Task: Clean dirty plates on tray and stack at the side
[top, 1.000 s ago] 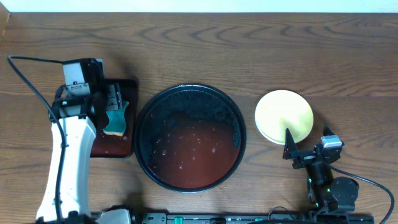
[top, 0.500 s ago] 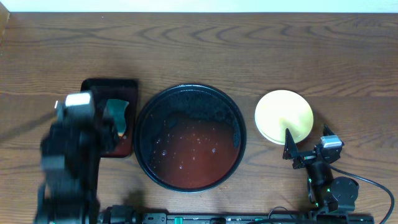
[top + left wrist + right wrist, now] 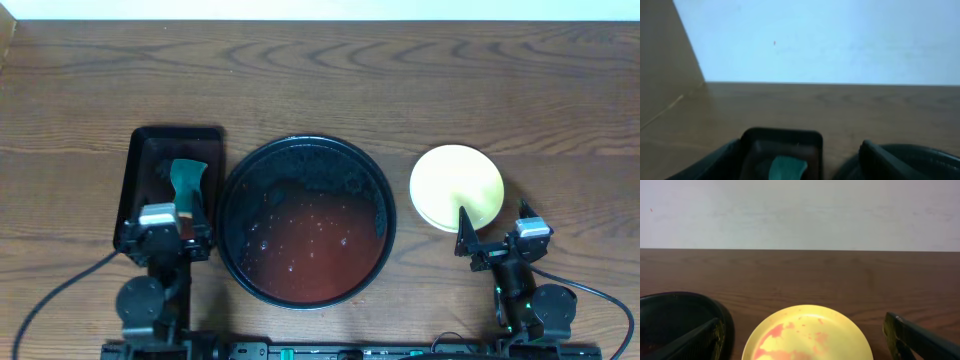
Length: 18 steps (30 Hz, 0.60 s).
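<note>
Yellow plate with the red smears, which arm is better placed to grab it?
Right: the right claw sits just beside the yellow plate, while the left claw is beyond the round tray.

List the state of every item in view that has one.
round tray: no plates in it, speckled reddish base.
yellow plate: on the table beside the round tray, red smears showing.
sponge: lying in the rectangular tray.
left gripper: open, empty.
right gripper: open, empty.
</note>
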Each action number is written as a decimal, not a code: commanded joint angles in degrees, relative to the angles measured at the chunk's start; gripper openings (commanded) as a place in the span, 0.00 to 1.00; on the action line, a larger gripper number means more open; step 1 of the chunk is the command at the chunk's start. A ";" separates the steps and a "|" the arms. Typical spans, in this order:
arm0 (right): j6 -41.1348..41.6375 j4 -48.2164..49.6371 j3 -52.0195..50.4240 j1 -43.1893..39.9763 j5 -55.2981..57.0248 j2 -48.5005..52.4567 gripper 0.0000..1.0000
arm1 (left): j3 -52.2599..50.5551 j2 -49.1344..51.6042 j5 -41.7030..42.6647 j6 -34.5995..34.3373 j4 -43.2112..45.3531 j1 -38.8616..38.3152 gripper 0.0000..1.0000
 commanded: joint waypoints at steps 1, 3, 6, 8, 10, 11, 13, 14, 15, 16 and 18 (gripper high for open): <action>0.37 -0.22 -0.07 0.52 -0.50 -0.17 0.99 | -6.88 -4.55 1.16 -0.04 4.72 -0.28 0.75; 0.37 -0.22 -0.07 0.52 -0.50 -0.17 0.99 | -9.84 -6.49 0.79 0.00 6.34 -0.26 0.75; 0.37 -0.22 -0.07 0.52 -0.50 -0.17 0.99 | -13.18 -8.35 0.70 1.38 6.64 -0.26 0.75; 0.37 -0.22 -0.07 0.52 -0.50 -0.17 0.99 | -14.73 -8.33 0.68 1.57 6.54 -0.24 0.75; 0.37 -0.22 -0.07 0.52 -0.50 -0.17 0.99 | -15.23 -8.33 0.72 1.73 3.93 -0.22 0.75; 0.37 -0.22 -0.07 0.52 -0.50 -0.17 0.99 | -15.23 -8.33 0.72 1.70 2.25 -0.22 0.75; 0.37 -0.22 -0.07 0.52 -0.50 -0.17 0.99 | -15.23 -8.33 0.72 1.66 1.49 -0.22 0.75; 0.37 -0.22 -0.07 0.52 -0.50 -0.20 0.99 | -15.23 -8.33 0.76 1.64 1.49 -0.22 0.75; 0.37 -0.22 -0.07 0.52 -0.50 -0.17 0.99 | -15.23 -8.33 0.74 1.66 1.55 -0.24 0.75; 0.37 -0.22 -0.07 0.52 -0.50 -0.20 0.99 | -15.23 -8.33 0.74 1.66 1.55 -0.22 0.75; 0.37 -0.22 -0.07 0.52 -0.50 -0.17 0.99 | -15.23 -8.31 0.74 1.66 1.55 -0.22 0.75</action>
